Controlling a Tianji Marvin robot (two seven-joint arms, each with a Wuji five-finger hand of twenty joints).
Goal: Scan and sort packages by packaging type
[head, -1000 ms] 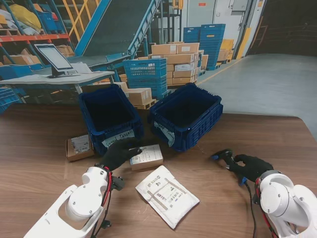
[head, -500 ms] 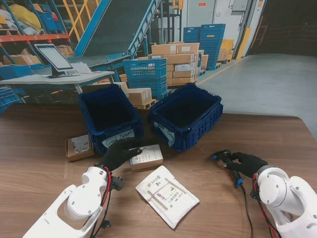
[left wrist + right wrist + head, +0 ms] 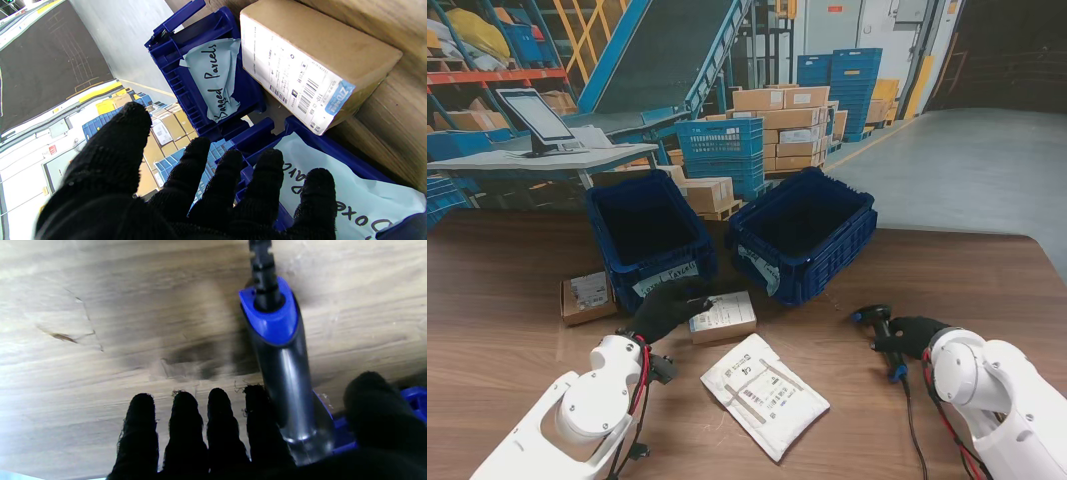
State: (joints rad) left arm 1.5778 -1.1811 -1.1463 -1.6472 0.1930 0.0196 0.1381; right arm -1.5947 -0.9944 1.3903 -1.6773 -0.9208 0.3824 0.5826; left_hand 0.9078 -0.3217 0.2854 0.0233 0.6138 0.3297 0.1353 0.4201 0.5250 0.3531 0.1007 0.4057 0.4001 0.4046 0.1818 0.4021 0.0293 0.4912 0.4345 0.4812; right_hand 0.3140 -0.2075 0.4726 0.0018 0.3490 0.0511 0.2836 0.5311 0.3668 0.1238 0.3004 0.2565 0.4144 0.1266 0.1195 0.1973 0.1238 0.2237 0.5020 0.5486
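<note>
On the table point(image 3: 517, 340) — left hand point(image 3: 664, 310) fingers apart; right hand point(image 3: 913, 334) straddling scanner point(image 3: 879, 329) — grip unclear.

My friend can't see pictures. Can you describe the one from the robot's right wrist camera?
A black-gloved right hand reaches over a grey and blue barcode scanner lying on a wooden table. The fingers are straight, one alongside the handle, the thumb on its other side, not closed around it.

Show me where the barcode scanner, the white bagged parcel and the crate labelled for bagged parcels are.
barcode scanner point(image 3: 283, 373), right wrist view, on its grey handle.
white bagged parcel point(image 3: 765, 395), stand view, on the middle of the bag.
bagged parcels crate point(image 3: 213, 80), left wrist view, on its paper label.
</note>
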